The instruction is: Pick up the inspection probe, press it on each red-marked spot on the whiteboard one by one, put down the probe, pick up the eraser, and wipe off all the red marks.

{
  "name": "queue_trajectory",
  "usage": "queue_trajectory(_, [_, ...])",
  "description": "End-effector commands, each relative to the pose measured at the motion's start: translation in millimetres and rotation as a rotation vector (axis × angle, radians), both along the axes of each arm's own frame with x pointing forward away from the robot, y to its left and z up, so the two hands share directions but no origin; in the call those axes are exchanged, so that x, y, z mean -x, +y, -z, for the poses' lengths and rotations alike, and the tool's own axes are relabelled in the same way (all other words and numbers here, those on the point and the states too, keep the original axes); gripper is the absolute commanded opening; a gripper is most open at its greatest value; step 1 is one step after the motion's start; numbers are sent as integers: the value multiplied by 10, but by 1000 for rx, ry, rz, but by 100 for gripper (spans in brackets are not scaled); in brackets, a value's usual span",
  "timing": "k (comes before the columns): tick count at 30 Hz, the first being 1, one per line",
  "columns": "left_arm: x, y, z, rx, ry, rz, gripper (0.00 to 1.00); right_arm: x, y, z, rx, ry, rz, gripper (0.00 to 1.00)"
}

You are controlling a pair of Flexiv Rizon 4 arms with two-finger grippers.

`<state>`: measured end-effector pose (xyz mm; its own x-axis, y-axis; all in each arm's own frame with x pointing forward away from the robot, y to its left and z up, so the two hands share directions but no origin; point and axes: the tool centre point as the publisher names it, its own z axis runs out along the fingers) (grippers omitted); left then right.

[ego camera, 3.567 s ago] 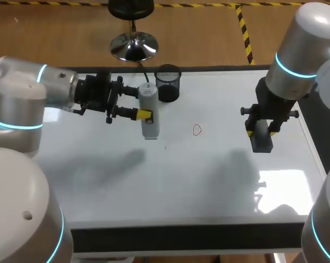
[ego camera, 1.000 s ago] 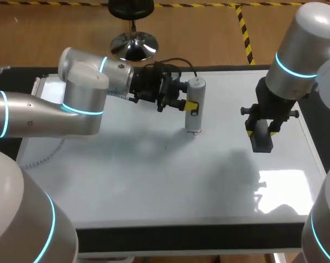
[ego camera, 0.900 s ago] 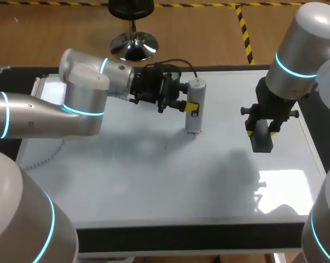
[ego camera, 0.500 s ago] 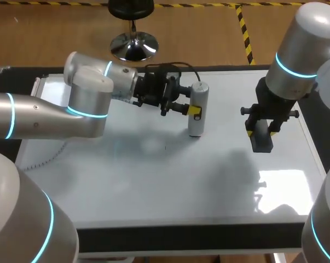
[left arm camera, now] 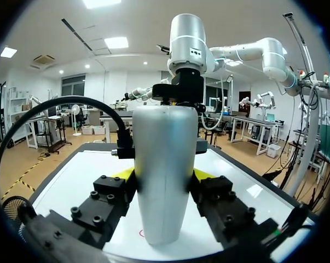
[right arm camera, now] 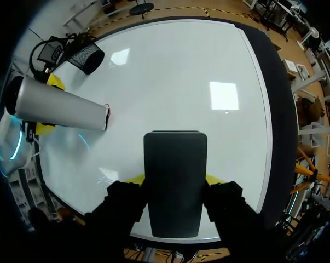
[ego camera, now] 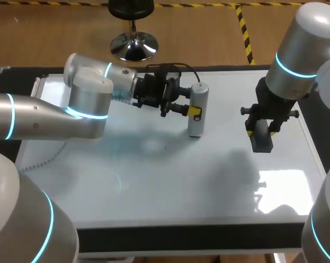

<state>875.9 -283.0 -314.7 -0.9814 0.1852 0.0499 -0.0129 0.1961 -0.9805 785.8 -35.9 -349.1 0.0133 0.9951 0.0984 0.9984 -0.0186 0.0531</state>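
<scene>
Moved across whiteboard [ego camera: 154, 186]: probe [ego camera: 197, 101], clamped in left gripper [ego camera: 192, 111], apparently pressing red mark [left arm camera: 141, 234]; next, lift off. Right gripper [ego camera: 260, 133] grips eraser [ego camera: 261, 143].

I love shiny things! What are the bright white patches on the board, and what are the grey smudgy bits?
Head view: the white patch on the whiteboard is lamp glare, and the grey smudges are soft shadows. Right wrist view: the bright square is probably a ceiling light mirrored in the board. Left wrist view: only a faint bright patch shows beside the inspection probe.
</scene>
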Motion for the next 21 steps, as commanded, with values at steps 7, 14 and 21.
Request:
queue_trajectory(7, [50, -10, 111, -3, 2, -1, 0, 0, -9, -2, -2, -1, -1, 0])
queue_trajectory(14, [54, 1, 106, -3, 0, 0, 0, 0, -9, -2, -2, -1, -1, 0])
queue_trajectory(21, [61, -7, 100, 9, 2, 13, 0, 0, -9, -2, -2, -1, -1, 0])
